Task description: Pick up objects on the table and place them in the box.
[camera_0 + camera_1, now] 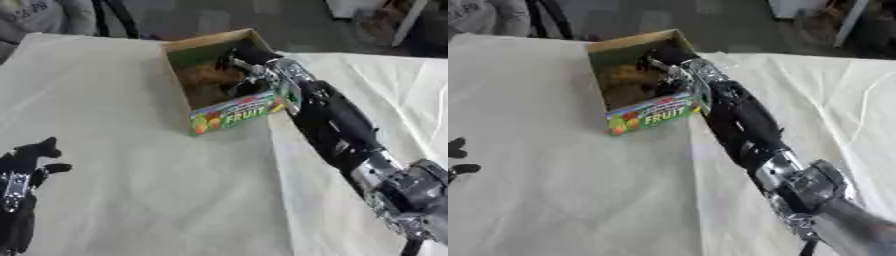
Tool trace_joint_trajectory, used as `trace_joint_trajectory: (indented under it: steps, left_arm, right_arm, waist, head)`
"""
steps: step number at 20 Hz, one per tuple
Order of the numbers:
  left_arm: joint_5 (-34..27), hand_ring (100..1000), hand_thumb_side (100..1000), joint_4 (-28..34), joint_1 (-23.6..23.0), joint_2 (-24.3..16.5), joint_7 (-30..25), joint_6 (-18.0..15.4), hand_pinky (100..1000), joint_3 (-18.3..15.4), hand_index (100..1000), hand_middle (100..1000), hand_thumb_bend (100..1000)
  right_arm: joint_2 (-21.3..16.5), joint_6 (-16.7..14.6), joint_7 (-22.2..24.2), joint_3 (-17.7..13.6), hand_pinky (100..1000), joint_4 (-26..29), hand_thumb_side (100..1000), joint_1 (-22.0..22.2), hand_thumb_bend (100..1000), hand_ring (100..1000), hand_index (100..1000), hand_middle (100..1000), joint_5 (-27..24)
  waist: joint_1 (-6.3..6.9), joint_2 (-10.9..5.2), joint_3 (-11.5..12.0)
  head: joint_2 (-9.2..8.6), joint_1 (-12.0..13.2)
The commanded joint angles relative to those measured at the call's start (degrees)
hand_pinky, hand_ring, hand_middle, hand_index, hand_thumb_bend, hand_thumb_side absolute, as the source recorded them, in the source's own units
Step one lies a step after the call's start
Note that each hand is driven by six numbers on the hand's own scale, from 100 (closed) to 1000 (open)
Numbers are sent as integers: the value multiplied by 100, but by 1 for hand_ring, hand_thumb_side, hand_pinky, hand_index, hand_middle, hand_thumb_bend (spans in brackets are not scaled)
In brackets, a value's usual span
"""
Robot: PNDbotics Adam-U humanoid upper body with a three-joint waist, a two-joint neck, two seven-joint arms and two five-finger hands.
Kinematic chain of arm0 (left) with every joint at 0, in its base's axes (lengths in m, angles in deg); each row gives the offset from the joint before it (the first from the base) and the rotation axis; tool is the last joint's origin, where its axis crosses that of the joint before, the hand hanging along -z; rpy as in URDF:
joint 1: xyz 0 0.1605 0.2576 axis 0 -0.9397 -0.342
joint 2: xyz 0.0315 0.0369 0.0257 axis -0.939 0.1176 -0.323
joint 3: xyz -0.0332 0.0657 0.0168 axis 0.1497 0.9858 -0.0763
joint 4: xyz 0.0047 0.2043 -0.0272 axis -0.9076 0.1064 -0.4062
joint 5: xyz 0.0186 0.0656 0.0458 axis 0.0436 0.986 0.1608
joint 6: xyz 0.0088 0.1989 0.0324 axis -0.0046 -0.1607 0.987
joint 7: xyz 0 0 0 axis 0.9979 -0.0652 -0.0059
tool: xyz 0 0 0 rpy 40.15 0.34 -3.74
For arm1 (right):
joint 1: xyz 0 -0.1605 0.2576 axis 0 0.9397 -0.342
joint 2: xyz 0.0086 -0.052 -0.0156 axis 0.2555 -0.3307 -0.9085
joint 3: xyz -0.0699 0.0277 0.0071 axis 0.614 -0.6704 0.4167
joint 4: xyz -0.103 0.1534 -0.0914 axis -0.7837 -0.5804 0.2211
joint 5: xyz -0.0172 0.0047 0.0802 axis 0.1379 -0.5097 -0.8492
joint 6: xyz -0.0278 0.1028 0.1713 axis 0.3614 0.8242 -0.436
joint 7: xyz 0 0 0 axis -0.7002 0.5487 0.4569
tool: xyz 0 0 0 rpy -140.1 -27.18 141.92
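Right hand: the right hand (238,67) is reaching down into the open top of the box (229,114), with the black and silver right arm (337,125) stretching in from the lower right corner across the counter. The hand is sitting low between the box walls, and I cannot tell whether its fingers are curled or straight, or whether they are grasping anything.
Box: the cardboard box is standing upright on the far middle of the counter (131,165), its top open toward the camera. Its near wall is showing a colourful printed panel with the word FRUIT and pictures of fruit beside it. The right arm is passing over the box's right near corner.
Contents: something brownish (627,82) is lying inside the box, just left of the hand; its shape is too blurred to name.
Left hand: the left hand (31,160) is resting idle near the lower left edge, fingers pointing right and spread, released and holding nothing. It is well apart from the box.
Counter: the counter is lying under a pale cloth with creases, and a seam is running from the box's near corner toward the bottom edge.
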Motion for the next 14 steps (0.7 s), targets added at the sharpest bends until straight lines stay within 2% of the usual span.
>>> trace_joint_trajectory:
  steps: [1,3,6,9,14]
  left_arm:
    - [-38,880,661,133,87,19,-15,-7,617,7,628,532,567]
    - [-36,880,660,137,92,20,-19,-14,617,5,628,532,567]
    - [-30,880,660,132,89,21,-18,-15,617,0,627,532,569]
    - [-24,880,659,132,89,21,-14,-21,617,-8,627,532,570]
    - [-9,880,657,119,58,5,14,-31,617,-38,627,532,573]
  right_arm:
    - [-87,2,311,-43,548,173,483,-133,100,682,873,776,-329]
    - [-108,43,615,-23,612,269,639,-145,100,770,888,835,-561]
    - [-146,97,1029,22,695,444,748,-158,100,866,916,901,-766]
    - [-188,123,1297,37,698,631,765,-164,100,869,926,916,-892]
    - [-330,105,1357,48,707,1065,648,-163,100,892,924,940,-1214]
  waist:
    - [18,-82,-27]
    - [9,-83,-47]
    - [-5,-83,-71]
    - [-14,-88,-103]
    - [-25,-117,-232]
  head:
    - [-88,-10]
    - [-93,-4]
    - [-97,1]
    - [-100,17]
    - [-94,87]
